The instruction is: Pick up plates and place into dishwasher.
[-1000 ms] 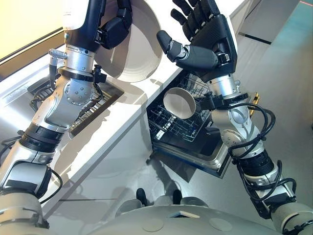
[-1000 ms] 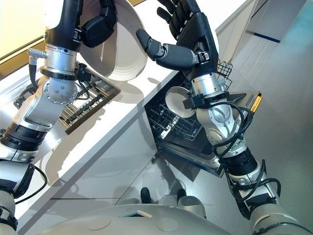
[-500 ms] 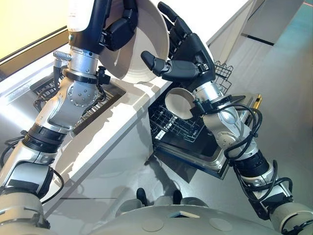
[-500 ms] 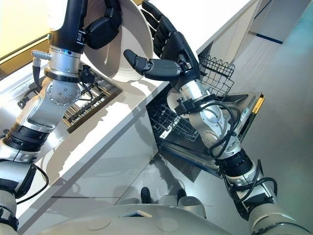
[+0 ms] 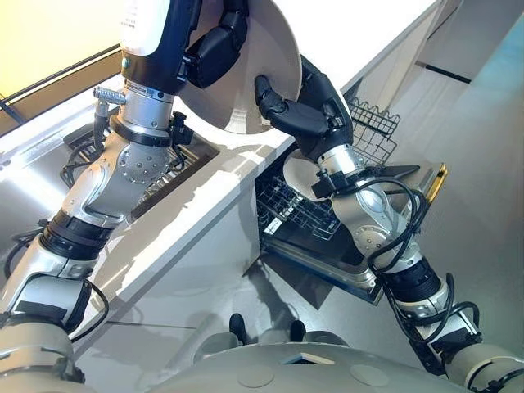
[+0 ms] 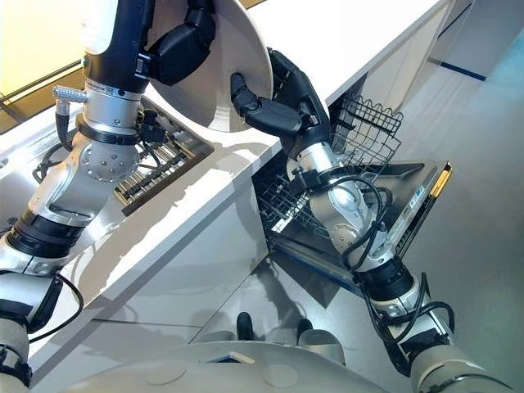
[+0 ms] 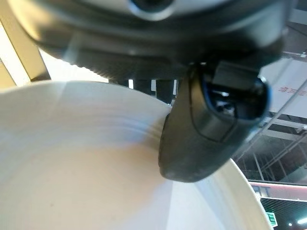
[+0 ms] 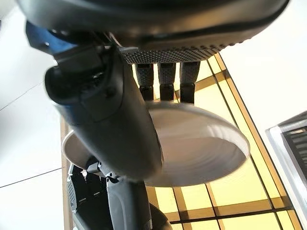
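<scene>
Above the white countertop (image 5: 205, 205) we hold a cream plate (image 5: 262, 82), left hand (image 5: 217, 45) clamped on its rim, right hand (image 5: 307, 110) closing around the opposite edge: rigid, glossy, breakable, best gripped at the rim.

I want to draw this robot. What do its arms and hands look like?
Both arms are shiny silver-grey metal with round joints, black bands and black cables looping beside them. The left forearm has a glossy black-and-white shell. The left hand and the right hand are dark, chunky and blocky, with a bumpy, dotted palm pad.
</scene>
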{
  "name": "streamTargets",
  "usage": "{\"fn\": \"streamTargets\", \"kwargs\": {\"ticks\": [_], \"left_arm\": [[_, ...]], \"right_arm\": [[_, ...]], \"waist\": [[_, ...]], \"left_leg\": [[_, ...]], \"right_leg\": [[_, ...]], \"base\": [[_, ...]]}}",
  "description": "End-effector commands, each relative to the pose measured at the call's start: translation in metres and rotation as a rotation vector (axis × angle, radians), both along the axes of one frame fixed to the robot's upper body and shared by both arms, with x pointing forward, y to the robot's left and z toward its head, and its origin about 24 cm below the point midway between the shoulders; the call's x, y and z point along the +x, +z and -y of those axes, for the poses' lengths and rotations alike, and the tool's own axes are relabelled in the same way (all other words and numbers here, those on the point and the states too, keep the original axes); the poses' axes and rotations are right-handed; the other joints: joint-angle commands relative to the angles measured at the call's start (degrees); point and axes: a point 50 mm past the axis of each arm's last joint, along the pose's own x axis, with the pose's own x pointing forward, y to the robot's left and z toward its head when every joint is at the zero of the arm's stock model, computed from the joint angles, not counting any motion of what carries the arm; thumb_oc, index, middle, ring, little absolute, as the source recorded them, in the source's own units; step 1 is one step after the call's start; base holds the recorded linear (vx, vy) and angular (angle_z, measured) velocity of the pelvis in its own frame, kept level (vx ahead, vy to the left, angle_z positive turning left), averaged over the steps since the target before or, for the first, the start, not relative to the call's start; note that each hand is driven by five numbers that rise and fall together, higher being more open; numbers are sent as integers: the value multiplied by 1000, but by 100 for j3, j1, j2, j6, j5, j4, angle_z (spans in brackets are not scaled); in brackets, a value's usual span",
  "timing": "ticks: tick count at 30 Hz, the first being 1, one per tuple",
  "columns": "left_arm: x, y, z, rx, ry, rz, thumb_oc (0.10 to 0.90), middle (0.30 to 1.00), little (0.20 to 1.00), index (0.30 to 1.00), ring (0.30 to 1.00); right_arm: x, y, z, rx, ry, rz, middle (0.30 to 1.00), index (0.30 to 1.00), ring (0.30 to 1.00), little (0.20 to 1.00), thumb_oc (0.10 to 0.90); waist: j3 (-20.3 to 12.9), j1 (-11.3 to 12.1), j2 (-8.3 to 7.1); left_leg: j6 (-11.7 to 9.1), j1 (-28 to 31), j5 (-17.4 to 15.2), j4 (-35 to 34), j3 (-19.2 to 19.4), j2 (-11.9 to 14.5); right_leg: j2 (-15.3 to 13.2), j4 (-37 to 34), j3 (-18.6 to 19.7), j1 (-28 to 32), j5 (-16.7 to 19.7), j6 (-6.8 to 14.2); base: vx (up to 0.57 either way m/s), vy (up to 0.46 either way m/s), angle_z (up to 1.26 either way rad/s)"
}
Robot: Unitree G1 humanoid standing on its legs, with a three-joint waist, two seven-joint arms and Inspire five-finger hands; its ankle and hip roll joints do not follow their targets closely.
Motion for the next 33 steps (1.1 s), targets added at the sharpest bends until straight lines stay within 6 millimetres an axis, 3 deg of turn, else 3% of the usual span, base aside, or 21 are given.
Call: {"fn": "streamTargets", "kwargs": {"ticks": [1, 3, 4, 5, 6, 7, 8, 15, 18, 23, 27, 33], "left_arm": [[-26, 31, 13, -100, -185, 168, 100, 300, 200, 300, 300], [-24, 31, 9, -109, -176, 148, 100, 300, 200, 300, 300], [-24, 30, 6, -115, -173, 137, 141, 335, 241, 335, 335], [-23, 29, 4, -125, -176, 115, 366, 528, 466, 528, 528], [-22, 27, 3, -133, -178, 94, 424, 578, 524, 578, 578], [-20, 25, 1, -147, -186, 61, 709, 822, 809, 822, 822], [-18, 22, 0, -151, -191, 22, 800, 900, 900, 900, 900], [-7, -10, -19, -272, -245, -283, 800, 900, 900, 900, 900], [-6, -24, -39, -328, -201, -365, 800, 900, 900, 900, 900], [-12, -51, -79, -447, -113, -497, 800, 900, 900, 900, 900], [-20, -71, -105, -553, -79, -565, 800, 900, 900, 900, 900], [-40, -93, -135, -612, 32, -591, 800, 900, 900, 900, 900]], "right_arm": [[2, 36, 14, 91, -120, 207, 300, 300, 300, 200, 100], [2, 41, 19, 77, -161, 251, 300, 300, 300, 200, 100], [1, 44, 23, 71, -187, 271, 300, 300, 300, 200, 100], [1, 46, 26, 64, -214, 293, 300, 300, 300, 200, 100], [0, 47, 29, 61, -230, 305, 300, 300, 300, 200, 100], [0, 48, 32, 64, -247, 315, 300, 300, 300, 200, 100], [0, 50, 35, 62, -270, 330, 300, 300, 300, 200, 100], [-2, 64, 77, 16, -543, 456, 300, 300, 300, 200, 100], [-8, 69, 109, -28, -728, 522, 300, 300, 300, 200, 100], [-26, 60, 161, -117, -963, 531, 300, 300, 300, 200, 100], [-38, 41, 195, -265, -1127, 459, 300, 300, 300, 200, 100], [-58, -27, 233, -550, -1224, 81, 300, 300, 300, 200, 100]], "waist": [[-610, 154, -145], [-599, 165, -143], [-598, 173, -142], [-598, 178, -144], [-598, 179, -145], [-608, 183, -150], [-605, 187, -152], [-581, 204, -138], [-576, 210, -136], [-581, 191, -153], [-569, 148, -141], [-521, 42, -167]], "left_leg": [[-4, 142, -523, 10, -136, -215], [0, 108, -464, 10, -144, -216], [4, 106, -466, 10, -155, -220], [4, 101, -465, 10, -167, -223], [4, 100, -465, 10, -172, -227], [2, 126, -519, 10, -179, -229], [4, 126, -522, 10, -179, -230], [18, 170, -540, 10, -137, -211], [28, 157, -498, 10, -119, -203], [37, 168, -502, 10, -115, -189], [21, 157, -493, 10, -109, -178], [13, 150, -522, 10, -108, -163]], "right_leg": [[38, 78, -146, -89, 19, 193], [39, 98, -158, -119, 55, 183], [39, 109, -166, -122, 50, 184], [38, 109, -172, -123, 51, 185], [39, 105, -173, -121, 53, 186], [36, 90, -172, -89, 14, 196], [36, 84, -174, -86, 17, 199], [46, 71, -163, -61, 24, 208], [55, 80, -151, -90, 67, 205], [62, 79, -130, -96, 75, 219], [65, 74, -115, -107, 76, 218], [41, 87, -99, -112, 36, 251]], "base": [[19, 7, 11], [-14, 6, 6], [0, 0, 0], [16, 5, 5], [45, 4, 4], [45, 2, 2], [0, 0, 0], [6, 0, 0], [-4, -4, -2], [7, -5, -3], [-4, 6, -2], [0, 0, 0]]}}
